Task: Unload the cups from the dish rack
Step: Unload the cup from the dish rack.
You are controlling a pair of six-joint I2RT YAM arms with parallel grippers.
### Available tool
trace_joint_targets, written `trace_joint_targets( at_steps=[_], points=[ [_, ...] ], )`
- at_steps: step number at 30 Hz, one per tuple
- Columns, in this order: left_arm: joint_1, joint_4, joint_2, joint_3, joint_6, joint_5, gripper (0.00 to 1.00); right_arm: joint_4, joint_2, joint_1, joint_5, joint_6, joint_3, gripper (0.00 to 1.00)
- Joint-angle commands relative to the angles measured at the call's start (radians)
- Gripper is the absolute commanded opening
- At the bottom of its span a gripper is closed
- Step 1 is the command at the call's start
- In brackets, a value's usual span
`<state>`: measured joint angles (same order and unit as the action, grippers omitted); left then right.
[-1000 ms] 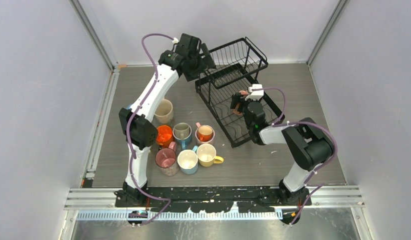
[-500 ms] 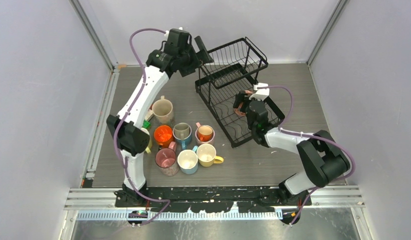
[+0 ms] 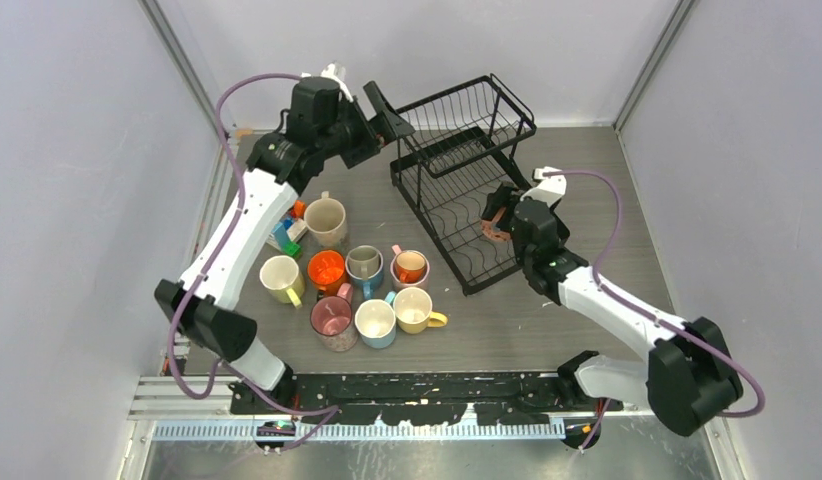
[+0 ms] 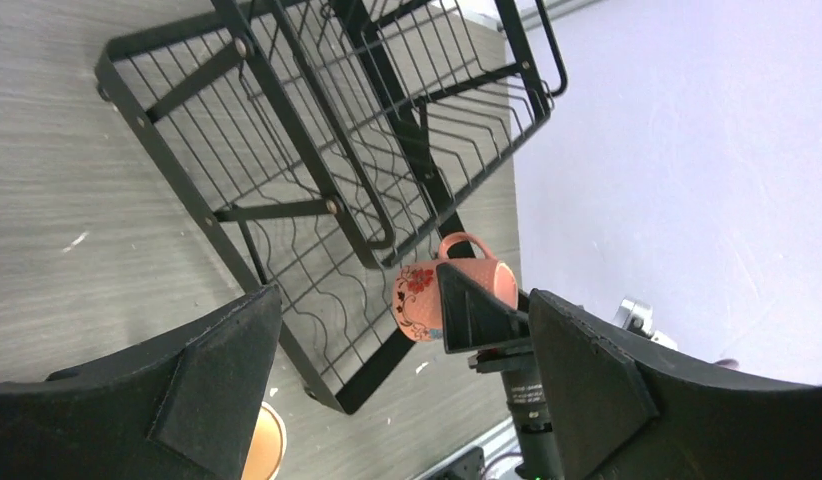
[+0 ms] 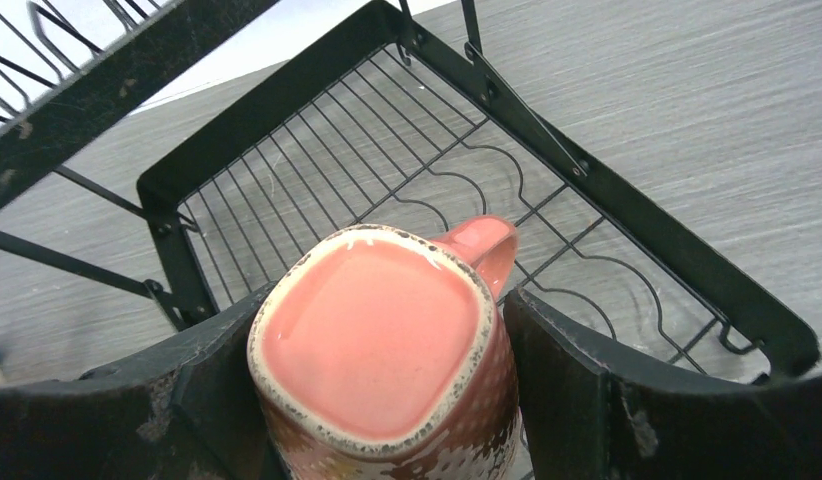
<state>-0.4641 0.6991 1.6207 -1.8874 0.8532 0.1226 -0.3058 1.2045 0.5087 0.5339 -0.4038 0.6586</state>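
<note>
Top view, upper left: left claw (image 3: pixel 389 112) open and empty, just beside the dish rack's (image 3: pixel 467 110) upper basket.

Centre left: ten cups (image 3: pixel 375 322) grouped on the table (image 3: pixel 487 330), apart from the rack.

Right of centre: right claw (image 3: pixel 500 218) clamped on a salmon cup (image 5: pixel 372 340). Its base faces the wrist camera, its long axis runs along the fingers, and its handle points away. It hangs over the lower tray (image 5: pixel 637 215).

The rack looks otherwise bare, so this is probably the last cup.

Judgement: the cup must travel left toward the group. The tray's near rail and the nearest cups stand in the way.
</note>
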Motion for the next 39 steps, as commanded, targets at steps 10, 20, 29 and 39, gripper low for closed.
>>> trace_joint_targets(
  at_steps=[10, 20, 29, 39],
  points=[
    [-0.043, -0.365, -0.250, 0.428, 0.068, 0.248, 0.93, 0.311, -0.260, 0.005, -0.101, -0.244, 0.185, 0.23],
    [-0.073, -0.675, -0.316, 0.704, 0.333, 0.365, 0.91, 0.316, -0.301, 0.006, -0.240, -0.426, 0.240, 0.23],
    [-0.119, -0.891, -0.305, 0.794, 0.491, 0.391, 0.91, 0.201, -0.293, 0.008, -0.271, -0.592, 0.249, 0.25],
    [-0.168, -1.107, -0.245, 0.864, 0.731, 0.386, 0.81, 0.012, -0.294, 0.034, -0.210, -0.747, 0.160, 0.25]
  ],
)
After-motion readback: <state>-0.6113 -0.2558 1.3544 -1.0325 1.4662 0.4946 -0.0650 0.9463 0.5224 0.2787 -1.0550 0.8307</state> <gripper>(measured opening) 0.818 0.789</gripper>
